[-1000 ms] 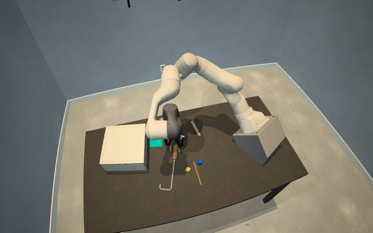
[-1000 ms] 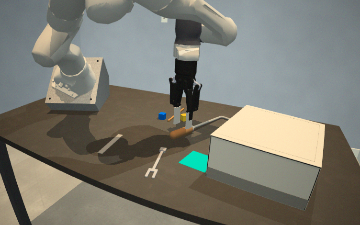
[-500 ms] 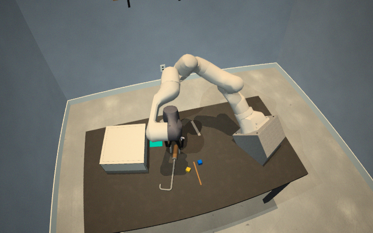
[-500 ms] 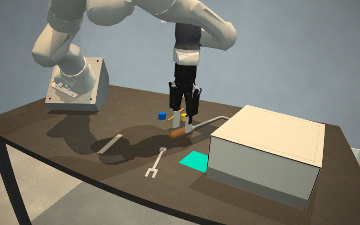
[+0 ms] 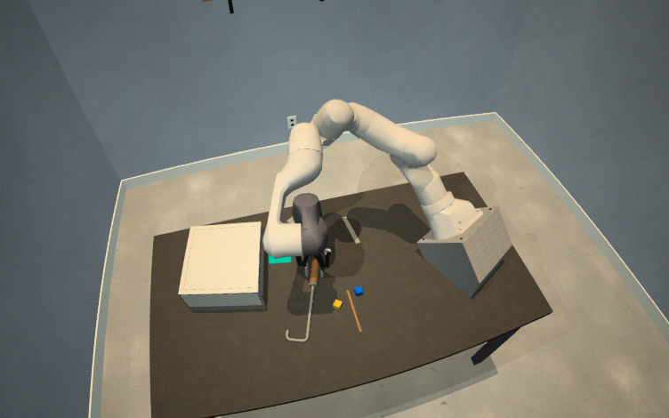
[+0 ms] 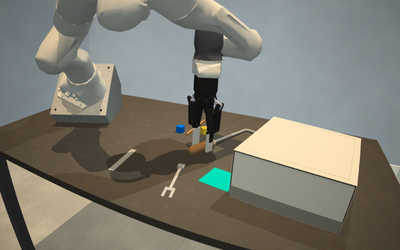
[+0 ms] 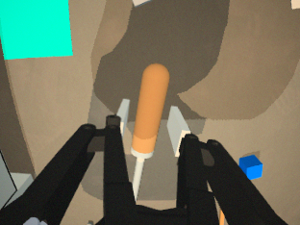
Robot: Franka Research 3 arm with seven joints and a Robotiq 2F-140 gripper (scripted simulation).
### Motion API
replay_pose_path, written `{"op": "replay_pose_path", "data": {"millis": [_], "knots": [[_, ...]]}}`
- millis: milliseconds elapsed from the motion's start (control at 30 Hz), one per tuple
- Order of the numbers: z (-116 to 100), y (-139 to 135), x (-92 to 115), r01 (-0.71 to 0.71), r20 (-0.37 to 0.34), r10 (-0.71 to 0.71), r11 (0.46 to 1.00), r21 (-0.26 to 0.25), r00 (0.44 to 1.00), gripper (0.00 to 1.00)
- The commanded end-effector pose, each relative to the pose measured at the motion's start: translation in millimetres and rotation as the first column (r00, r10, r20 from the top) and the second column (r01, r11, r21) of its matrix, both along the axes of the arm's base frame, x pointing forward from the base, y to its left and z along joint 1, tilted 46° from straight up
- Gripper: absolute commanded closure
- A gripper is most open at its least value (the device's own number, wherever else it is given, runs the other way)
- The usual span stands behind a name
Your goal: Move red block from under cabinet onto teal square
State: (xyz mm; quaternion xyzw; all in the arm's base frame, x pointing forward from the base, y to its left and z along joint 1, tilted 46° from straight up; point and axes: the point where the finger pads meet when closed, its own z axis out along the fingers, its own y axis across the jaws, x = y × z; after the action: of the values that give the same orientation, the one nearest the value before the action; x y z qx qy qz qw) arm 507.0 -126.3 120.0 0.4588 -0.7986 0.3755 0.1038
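The red block is not visible in any view; the cream cabinet [image 5: 222, 264] [image 6: 294, 167] hides the space under it. The teal square [image 5: 278, 259] [image 6: 215, 178] [image 7: 35, 14] lies on the table beside the cabinet, with nothing on it. A hook tool with an orange-brown handle [image 5: 314, 270] [image 6: 199, 147] [image 7: 149, 112] and a grey metal rod [image 5: 309, 311] [image 6: 235, 134] lies on the table. My gripper [image 5: 314, 269] [image 6: 202, 146] [image 7: 148, 112] is down at the table, its fingers partly open on either side of the handle, with a small gap on each side.
A blue cube [image 5: 358, 290] [image 6: 180, 128] [image 7: 252, 166], a yellow cube [image 5: 337, 304] [image 6: 203, 130] and a thin orange stick [image 5: 353, 310] lie near the tool. A grey flat bar [image 5: 350, 229] [image 6: 122, 159] and a forked tool [image 6: 172, 183] lie on the table. The robot base [image 5: 464, 249] stands at the table's end.
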Motion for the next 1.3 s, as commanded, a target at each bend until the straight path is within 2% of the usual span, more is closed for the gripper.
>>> {"op": "replay_pose_path", "data": {"millis": [0,1267], "knots": [[-4.0,-3.5,1.2,0.005,0.007,-0.005,1.000,0.004,1.000,0.66],[-6.9,-6.5,1.9,0.005,0.007,-0.005,1.000,0.004,1.000,0.66]]}}
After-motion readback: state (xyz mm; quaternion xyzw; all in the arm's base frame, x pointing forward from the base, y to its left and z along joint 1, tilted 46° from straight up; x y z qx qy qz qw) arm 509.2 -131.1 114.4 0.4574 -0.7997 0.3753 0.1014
